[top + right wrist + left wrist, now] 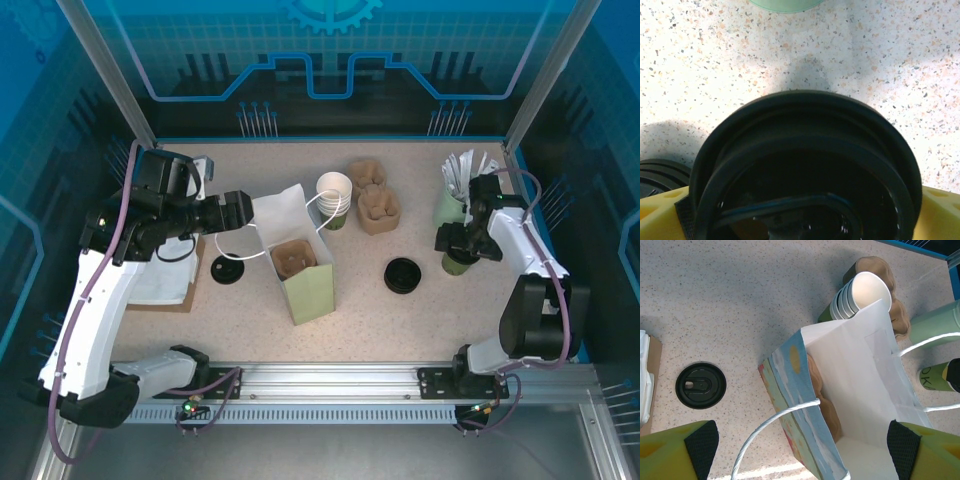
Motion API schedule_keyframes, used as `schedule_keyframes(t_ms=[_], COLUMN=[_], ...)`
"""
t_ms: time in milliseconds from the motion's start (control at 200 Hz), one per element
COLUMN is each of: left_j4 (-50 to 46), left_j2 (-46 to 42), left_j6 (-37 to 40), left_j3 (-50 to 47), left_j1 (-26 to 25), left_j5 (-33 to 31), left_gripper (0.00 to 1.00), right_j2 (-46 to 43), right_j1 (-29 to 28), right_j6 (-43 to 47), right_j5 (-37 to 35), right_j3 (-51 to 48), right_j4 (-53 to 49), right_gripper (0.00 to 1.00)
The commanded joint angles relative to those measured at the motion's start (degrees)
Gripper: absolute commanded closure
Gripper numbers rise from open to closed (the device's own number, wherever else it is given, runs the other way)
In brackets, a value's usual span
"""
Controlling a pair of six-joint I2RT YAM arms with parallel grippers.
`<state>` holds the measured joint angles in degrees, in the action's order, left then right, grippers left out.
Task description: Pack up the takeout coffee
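Note:
The takeout coffee (pixel 458 263) is a green cup under a black lid, standing at the right of the table. My right gripper (pixel 462 250) is open around it, a finger on each side. In the right wrist view the black lid (pixel 805 165) spans the gap between the yellow fingers (pixel 940 212). The paper bag (pixel 310 285) stands open mid-table with a brown cardboard carrier (pixel 293 258) inside. My left gripper (pixel 243 212) is open at the bag's left rim. In the left wrist view that wall (pixel 790 405) and its string handle lie between the pads (pixel 702 440).
A stack of nested cups (pixel 334 190) stands behind the bag, with brown carriers (pixel 375 205) beside it. A pale-green cup of white packets (pixel 455 195) is just behind my right gripper. Loose black lids (pixel 403 275) (pixel 228 268) lie on the table. White napkins (pixel 165 280) lie at the left.

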<state>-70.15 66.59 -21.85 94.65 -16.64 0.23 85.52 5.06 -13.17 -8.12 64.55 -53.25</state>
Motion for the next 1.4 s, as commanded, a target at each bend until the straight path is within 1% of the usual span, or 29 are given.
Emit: schedule_keyframes(t_ms=[0,220,300,455,680,840,945,1026,1146,1301,1396], left_j4=[-0.89,-1.22,-1.12,-0.65,0.59,0.83,0.89,0.98,1.24,1.71,1.18], left_j2=[0.30,0.27,0.22,0.29,0.39,2.77,5.02,6.95,10.11,14.20,17.60], left_j6=[1.46,1.43,1.46,1.37,1.91,3.79,5.85,7.90,12.47,19.81,23.36], left_j3=[-0.08,0.26,0.27,-0.12,-1.05,0.04,1.22,2.19,3.15,4.21,6.03], left_j1=[0.34,0.38,0.38,0.38,0.38,0.38,0.63,1.08,1.26,1.26,1.26], left_j5=[-0.10,-0.02,-0.03,0.17,0.55,1.48,2.33,4.60,7.21,4.57,4.40], left_gripper=[0.09,0.09,0.09,0.10,0.10,0.10,0.10,0.10,0.09,0.09,0.10], right_j2=[1.55,2.55,2.38,1.44,-1.97,-6.42,-10.36,-13.11,-15.82,-17.43,-17.67], right_j1=[1.20,1.25,1.26,1.28,1.27,0.74,0.23,-0.76,-3.89,-8.56,-11.94], right_j6=[0.95,1.36,1.39,1.86,2.48,3.32,3.53,3.49,3.24,1.62,0.18], right_j5=[0.66,0.22,0.21,0.16,-0.54,0.66,2.42,4.32,5.82,8.24,9.94], right_j3=[-0.05,0.51,0.49,0.31,0.15,0.95,2.50,4.49,9.26,16.51,20.20], right_j4=[1.35,1.59,1.32,0.22,-2.46,-6.67,-10.47,-13.85,-18.92,-24.50,-27.16], right_gripper=[0.00,0.01,0.04,0.13,0.15,0.16,0.17,0.18,0.18,0.19,0.19])
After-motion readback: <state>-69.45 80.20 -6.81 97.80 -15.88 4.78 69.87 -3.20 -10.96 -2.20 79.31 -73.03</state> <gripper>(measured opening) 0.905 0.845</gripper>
